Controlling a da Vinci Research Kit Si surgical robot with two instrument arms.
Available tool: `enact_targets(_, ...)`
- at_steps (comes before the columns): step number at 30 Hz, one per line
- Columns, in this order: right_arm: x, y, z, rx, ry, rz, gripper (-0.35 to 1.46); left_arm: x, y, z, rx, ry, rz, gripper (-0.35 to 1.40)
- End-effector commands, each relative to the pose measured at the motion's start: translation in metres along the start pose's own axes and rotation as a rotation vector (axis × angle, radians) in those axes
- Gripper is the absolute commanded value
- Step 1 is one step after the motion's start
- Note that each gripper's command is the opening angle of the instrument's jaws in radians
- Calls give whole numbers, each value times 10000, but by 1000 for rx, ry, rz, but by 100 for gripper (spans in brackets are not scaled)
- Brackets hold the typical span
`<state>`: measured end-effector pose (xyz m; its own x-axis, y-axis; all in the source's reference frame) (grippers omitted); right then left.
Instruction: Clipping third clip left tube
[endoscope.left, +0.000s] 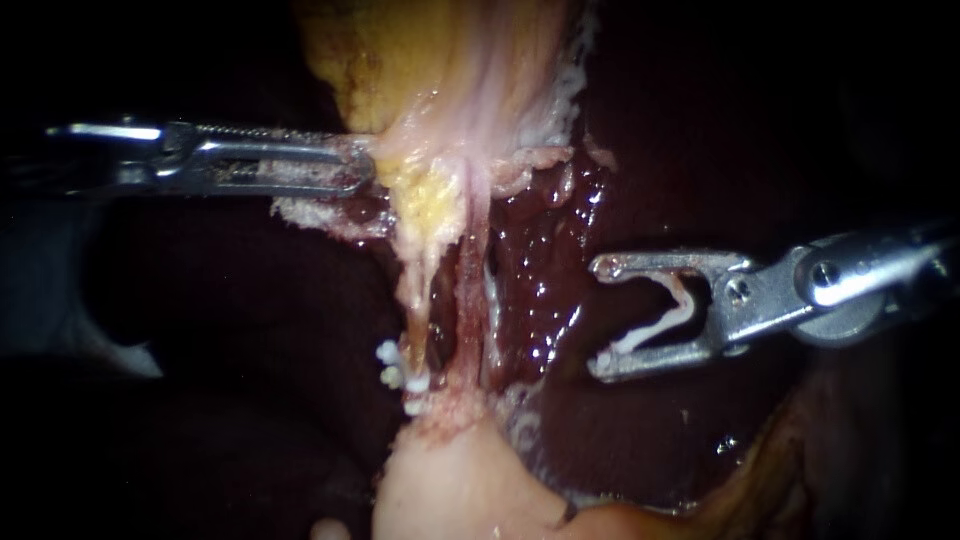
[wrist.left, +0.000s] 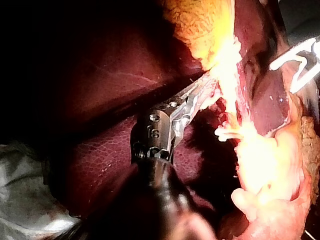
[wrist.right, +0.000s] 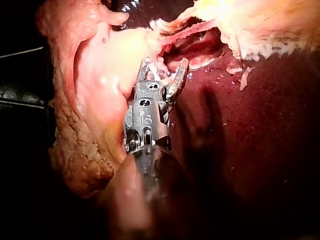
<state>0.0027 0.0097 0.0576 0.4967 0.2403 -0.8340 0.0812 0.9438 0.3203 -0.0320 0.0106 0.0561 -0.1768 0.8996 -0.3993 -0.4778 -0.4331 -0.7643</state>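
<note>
Dark red, wet liver (endoscope.left: 545, 250) fills the background, and the far edges of the field fall away into shadow. Down the middle of the endoscope view, two tubes run side by side from a yellow fatty tissue (endoscope.left: 430, 60) above to a smooth mass of pale pink tissue (endoscope.left: 450, 480) below. The left tube (endoscope.left: 425, 285) is pale and yellowish, and the right tube (endoscope.left: 470, 290) is redder. White clips (endoscope.left: 415, 383) already sit across the lower end of the left tube, just above the point where it meets the pale mass. How many there are cannot be told for sure. The left instrument (endoscope.left: 362, 165) comes in level from the left. Its jaws lie closed together on the edge of the yellow fatty tissue, where that tissue narrows toward the tubes. The left wrist view shows the same grip, with the jaw tips buried in bright tissue. The right instrument (endoscope.left: 598, 316) comes in from the right with its jaws spread wide. A bent white clip (endoscope.left: 655, 322) is seated between the jaws, which grip no tissue. The jaw tips hang over the liver beside the tubes and touch neither of them, and the right tube lies between the tips and the left tube. In the right wrist view the open jaws point toward the tubes, with the pale pink tissue beside the instrument.
</note>
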Motion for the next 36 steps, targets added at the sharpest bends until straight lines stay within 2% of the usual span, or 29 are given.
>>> enact_targets(1, 0, 0, 0, 0, 0, -1, 50, 2, 0, -3, -2, -1, -2, -35)
enact_targets(3, -1, 0, 0, 0, 0, -1, 50, 9, 2, -13, -11, -6, -6, -35)
enact_targets(7, -1, 0, 0, 0, 0, -1, 50, 29, 7, -44, 4, -1, -18, -35)
enact_targets(10, -1, 0, 0, 0, 0, -1, 50, 41, 10, -66, 8, 17, -29, -35)
enact_targets(13, 0, 0, 1, 0, 0, 0, 50, 47, 11, -80, 16, 24, -35, -35)
enact_targets(19, 6, -1, 8, 39, 14, 2, 50, 45, 10, -80, 20, 27, -36, -35)
enact_targets(22, 15, -4, 19, 61, 23, 45, 50, 44, 11, -79, 21, 27, -36, -35)
enact_targets(27, 33, -10, 44, 89, 96, 115, 50, 43, 13, -79, 23, 28, -42, -35)
enact_targets(31, 46, -11, 66, 97, 137, 156, 50, 43, 15, -78, 24, 29, -43, -35)
enact_targets(36, 54, -6, 90, 104, 164, 178, 50, 42, 17, -77, 26, 30, -43, -35)
